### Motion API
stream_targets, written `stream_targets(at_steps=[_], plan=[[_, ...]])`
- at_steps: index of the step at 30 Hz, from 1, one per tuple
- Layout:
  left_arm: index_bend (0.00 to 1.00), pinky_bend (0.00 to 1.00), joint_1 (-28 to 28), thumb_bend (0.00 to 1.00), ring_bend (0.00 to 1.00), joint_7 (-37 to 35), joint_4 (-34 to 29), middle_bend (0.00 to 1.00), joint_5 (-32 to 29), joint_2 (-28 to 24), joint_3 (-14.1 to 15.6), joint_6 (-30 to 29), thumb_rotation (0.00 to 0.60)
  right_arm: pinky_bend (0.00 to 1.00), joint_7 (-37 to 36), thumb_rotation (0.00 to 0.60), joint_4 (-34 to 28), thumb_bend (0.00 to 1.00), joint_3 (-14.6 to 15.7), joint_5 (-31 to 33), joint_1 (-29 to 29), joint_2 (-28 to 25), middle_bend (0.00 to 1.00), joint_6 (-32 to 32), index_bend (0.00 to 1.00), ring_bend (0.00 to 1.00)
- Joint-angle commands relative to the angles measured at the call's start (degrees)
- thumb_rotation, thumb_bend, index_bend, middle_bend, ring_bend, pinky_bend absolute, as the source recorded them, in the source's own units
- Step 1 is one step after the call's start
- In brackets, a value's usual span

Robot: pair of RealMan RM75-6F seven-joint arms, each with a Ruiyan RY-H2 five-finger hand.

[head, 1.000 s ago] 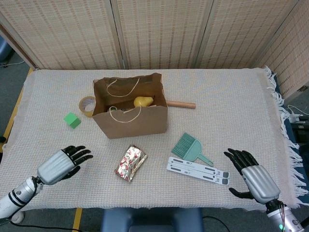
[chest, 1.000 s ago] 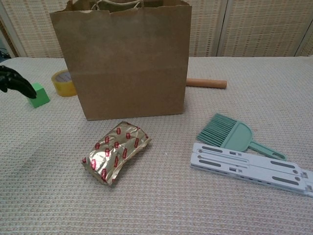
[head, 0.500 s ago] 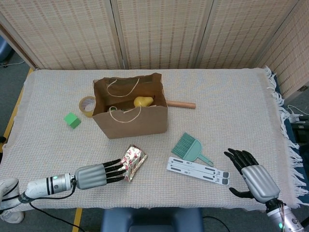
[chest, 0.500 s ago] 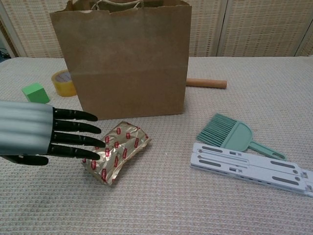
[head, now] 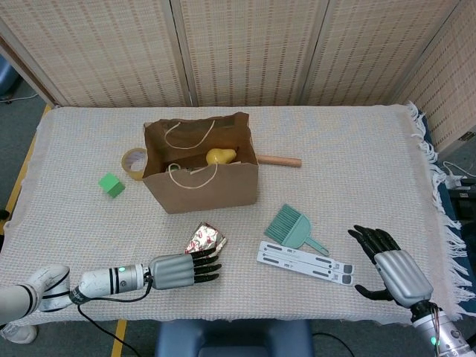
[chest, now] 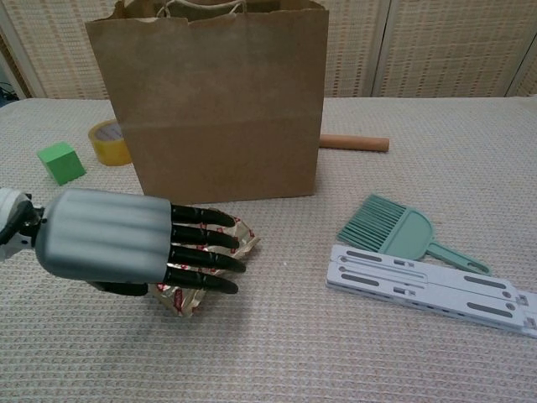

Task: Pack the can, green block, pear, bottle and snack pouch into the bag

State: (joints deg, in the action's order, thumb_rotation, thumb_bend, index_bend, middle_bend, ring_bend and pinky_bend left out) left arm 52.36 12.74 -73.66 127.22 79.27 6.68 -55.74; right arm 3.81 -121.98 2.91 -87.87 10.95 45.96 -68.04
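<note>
We see left robot hand [head: 184,268] laid flat over snack pouch [head: 207,239], fingers extended across it; whether it grips pouch, we cannot tell. Pouch lies on surface [head: 357,163] just in front of bag [head: 201,182]. Right robot hand [head: 393,265] rests at near right edge, fingers spread, holding nothing. Pear [head: 221,156] sits inside upright bag. Green block [head: 111,185] lies left of bag, near tape roll [head: 134,163]. Wooden rod [head: 279,160] behind bag; brush [head: 292,227] and white strip [head: 305,262] lie right.
</note>
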Motion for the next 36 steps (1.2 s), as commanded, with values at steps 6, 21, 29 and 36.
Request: stream_targets(at_steps=[6,21,29,36], plan=[[0.00,0.03,2.9,0.35,0.00,2.4,4.4,0.00,-2.9,3.8,-0.9,3.0,0.600,0.00,-0.5,0.600,-0.3,0.10,0.0,-0.1,0.0,-0.6,0.00,0.0,0.00,0.00],[0.00,0.03,4.3,0.35,0.00,7.0,4.4,0.00,-7.7,0.0,-0.6,4.7,0.600,0.00,-0.2,0.600,-0.4,0.10,0.1,0.3,0.2,-0.6,0.00,0.4,0.00,0.00],[0.00,0.03,3.6,0.35,0.00,8.9,3.4,0.00,-10.9,0.7,-0.6,5.7,0.600,0.00,0.1,0.600,-0.6,0.10,0.4,-0.4,0.0,-0.5,0.00,0.2,0.00,0.00],[0.00,0.03,2.9,0.35,0.00,9.1,3.8,0.00,-12.9,2.5,0.4,6.3,0.600,0.00,-0.2,0.600,-0.5,0.10,0.2,-0.3,-0.1,-0.5,0.00,-0.2,0.00,0.00]])
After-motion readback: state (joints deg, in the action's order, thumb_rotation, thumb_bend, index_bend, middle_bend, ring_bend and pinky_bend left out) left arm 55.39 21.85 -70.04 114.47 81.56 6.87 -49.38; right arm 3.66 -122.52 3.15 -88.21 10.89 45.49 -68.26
